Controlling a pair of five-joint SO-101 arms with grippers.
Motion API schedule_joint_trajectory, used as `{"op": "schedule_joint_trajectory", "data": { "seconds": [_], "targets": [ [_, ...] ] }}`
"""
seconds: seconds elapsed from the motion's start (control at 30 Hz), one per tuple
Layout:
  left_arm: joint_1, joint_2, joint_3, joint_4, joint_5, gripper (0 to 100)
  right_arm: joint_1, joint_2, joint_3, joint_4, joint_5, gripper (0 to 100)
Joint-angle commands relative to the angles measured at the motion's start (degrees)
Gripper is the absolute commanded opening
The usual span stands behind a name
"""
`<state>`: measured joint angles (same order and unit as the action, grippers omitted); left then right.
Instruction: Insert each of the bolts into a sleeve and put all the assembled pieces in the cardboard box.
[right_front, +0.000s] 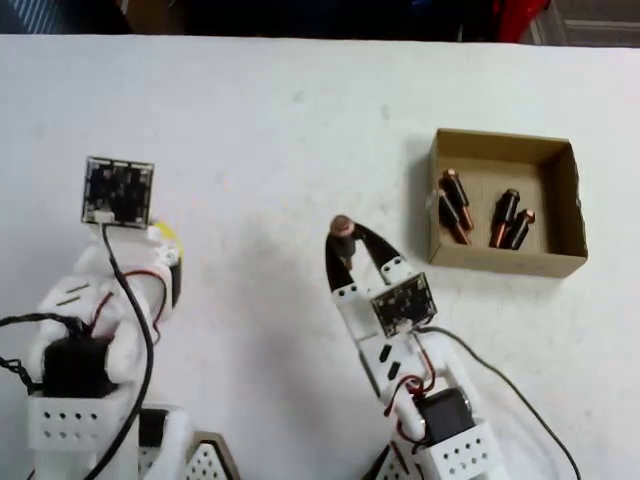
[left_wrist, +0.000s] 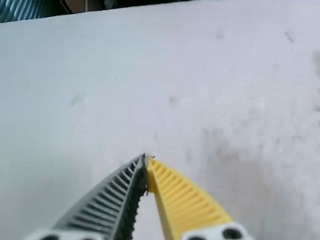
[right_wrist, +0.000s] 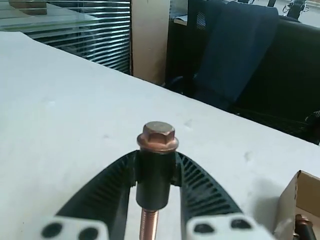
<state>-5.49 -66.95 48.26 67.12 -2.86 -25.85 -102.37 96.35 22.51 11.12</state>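
The right hand (right_front: 345, 243) is closed on a dark sleeve (right_wrist: 155, 182) with a copper bolt (right_wrist: 158, 136) pushed through it. The bolt's head sticks out past the tips of the hand. Its long side points up from the table. The box (right_front: 500, 262) sits on the table (right_front: 250, 130), to the right of this hand and a bit higher in the frame, near but apart. Four pieces (right_front: 455, 205) lie inside it. The right arm is much nearer the box, so the next move is likely a swing right. The left hand (left_wrist: 146, 167) is closed and holds nothing, at the left of the high view.
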Motion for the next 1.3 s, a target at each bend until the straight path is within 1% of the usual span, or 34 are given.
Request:
{"op": "schedule_joint_trajectory", "data": {
  "seconds": [0.0,0.1,0.3,0.47,0.57,0.8,0.83,0.9,0.97,1.07,1.17,1.27],
  "targets": [
    [-0.48,0.22,-0.09,0.26,-0.53,2,0.48,-0.57,0.53,0.66,0.62,1.8],
    [-0.48,0.22,-1.85,1.23,-0.53,2,0.48,-0.4,0.53,0.75,0.62,1.7],
    [-0.22,2.07,-7.47,9.41,-0.53,2,0.48,-0.22,0.53,0.75,0.62,1.7],
    [-0.22,14.2,-13.36,13.36,-0.18,8,0.48,-0.22,0.53,1.27,0.62,1.7],
    [-0.31,21.85,-16.35,14.51,-0.18,9,0.48,-0.57,0.53,3.12,0.62,1.7],
    [-0.22,33.27,-17.05,13.98,-0.09,9,0.48,-0.57,0.53,3.12,0.62,1.7],
    [-0.22,34.86,-17.14,13.71,-0.09,8,0.48,-0.57,0.53,3.12,0.62,1.7],
    [-0.22,37.85,-16.97,11.78,-0.09,2,0.48,-0.57,0.53,3.12,0.62,1.7],
    [-0.22,40.92,-16.97,10.64,-0.09,3,0.48,-0.57,0.53,3.12,0.62,1.7],
    [-0.48,44.53,-16.97,8.53,-0.09,2,0.48,-0.57,0.53,3.12,0.62,1.7],
    [-0.66,44.44,-16.35,7.74,-0.09,2,0.48,-0.57,0.53,3.12,0.62,1.7],
    [-0.22,38.99,-13.63,6.95,-0.09,2,0.48,-0.57,0.53,3.12,0.62,1.7]
  ]
}}
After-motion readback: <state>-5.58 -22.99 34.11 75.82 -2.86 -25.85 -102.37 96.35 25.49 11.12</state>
